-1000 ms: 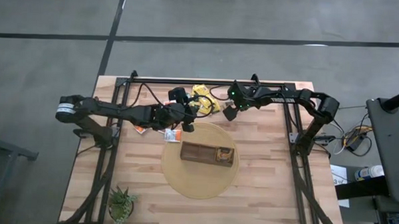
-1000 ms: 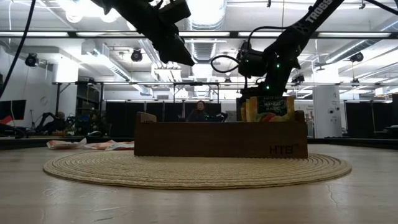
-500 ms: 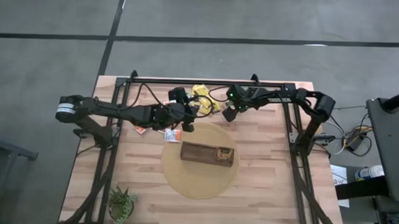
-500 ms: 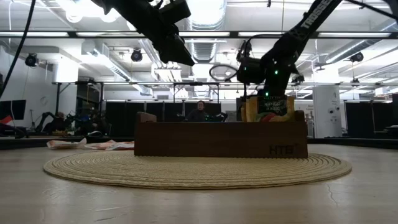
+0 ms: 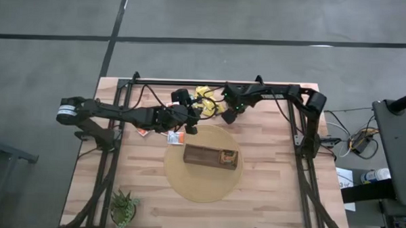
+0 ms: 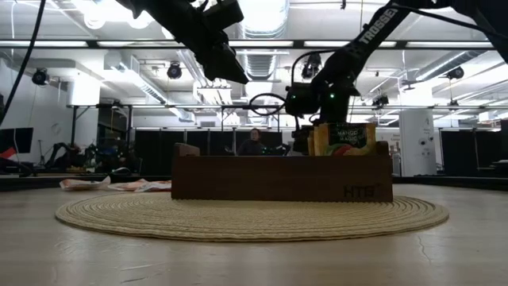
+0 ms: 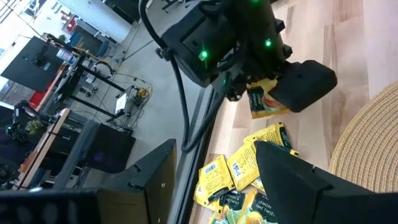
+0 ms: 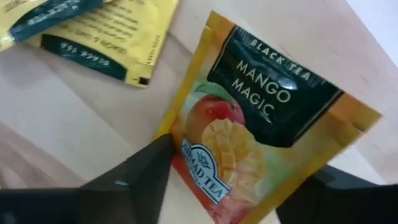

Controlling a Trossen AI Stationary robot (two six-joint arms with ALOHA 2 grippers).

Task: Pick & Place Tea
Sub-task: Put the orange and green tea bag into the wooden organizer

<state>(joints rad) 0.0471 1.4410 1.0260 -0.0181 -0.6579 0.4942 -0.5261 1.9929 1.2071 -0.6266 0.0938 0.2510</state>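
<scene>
the landmark here is the brown box point(image 5: 211, 157), lying across the round woven mat point(image 5: 202, 188) in the middle of the table point(image 5: 268, 197); everything else is placed from it. the loose tea lies beyond the box toward the table's far edge, as a heap of yellow sachets point(image 5: 207, 100), and a few more sachets point(image 5: 170, 136) lie off the mat on the left arm's side of the box, so both arms reach past the box to get at stock. the right gripper point(image 5: 228, 116) is down at the edge of that far heap, just off the mat, and its wrist view shows a mango black tea sachet point(image 8: 264, 134) flat on the wood between its two fingers point(image 8: 134, 180), which stand either side of it and are not visibly pinched on it, so i judge this is the closing moment of a pick and not yet a hold. the left gripper point(image 5: 189, 124) hovers beside it, nearer the box's left end, fingers spread wide and empty, likely waiting its turn. from the low view, one end compartment of the box already holds upright sachets point(image 6: 343, 137), which suggests the sorting is under way with most of the tea outside.
</scene>
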